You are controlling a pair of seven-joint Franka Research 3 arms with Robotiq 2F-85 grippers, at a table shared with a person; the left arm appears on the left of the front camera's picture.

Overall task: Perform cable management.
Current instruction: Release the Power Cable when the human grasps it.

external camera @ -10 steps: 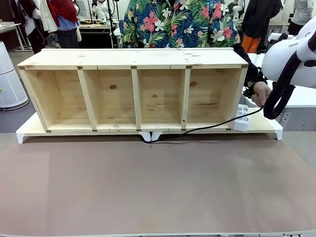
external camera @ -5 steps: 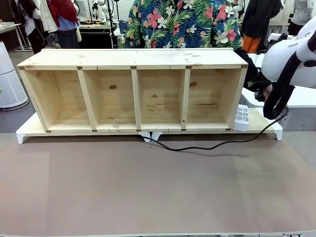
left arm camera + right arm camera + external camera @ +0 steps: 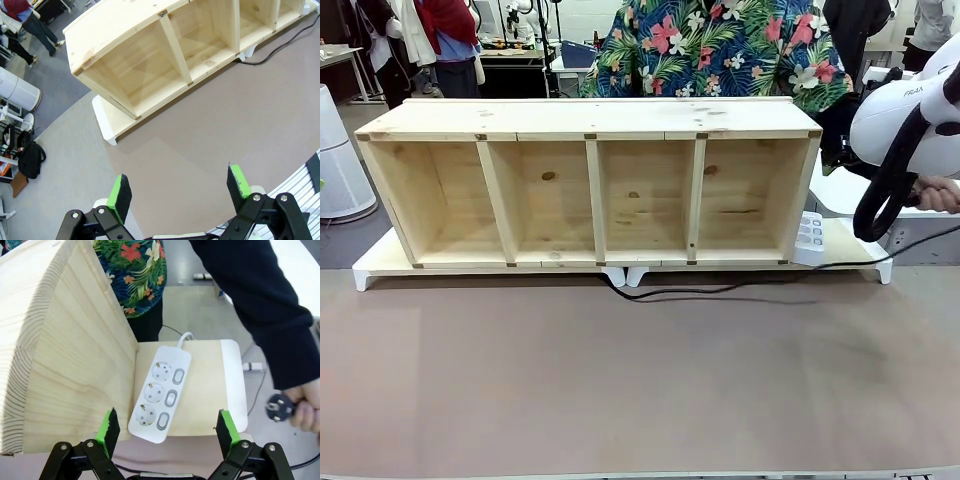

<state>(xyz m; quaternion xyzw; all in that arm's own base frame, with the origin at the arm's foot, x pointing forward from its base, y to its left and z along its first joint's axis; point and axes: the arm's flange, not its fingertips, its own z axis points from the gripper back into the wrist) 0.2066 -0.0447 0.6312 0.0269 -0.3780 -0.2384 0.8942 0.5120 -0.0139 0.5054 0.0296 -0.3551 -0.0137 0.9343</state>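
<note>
While the cable (image 3: 720,290) lies loose on the surface before the shelf (image 3: 590,185), plug in the person's hand (image 3: 305,410), both tools (image 3: 180,192) (image 3: 165,432) gape empty, so tidying seems barely begun.

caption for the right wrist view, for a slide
Open right gripper above white power strip beside wooden shelf; person's hand holds the cable's plug.

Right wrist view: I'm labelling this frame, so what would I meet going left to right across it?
Wooden shelf side panel → white power strip → bare end of the white-edged board → black plug held in the person's hand.
</note>
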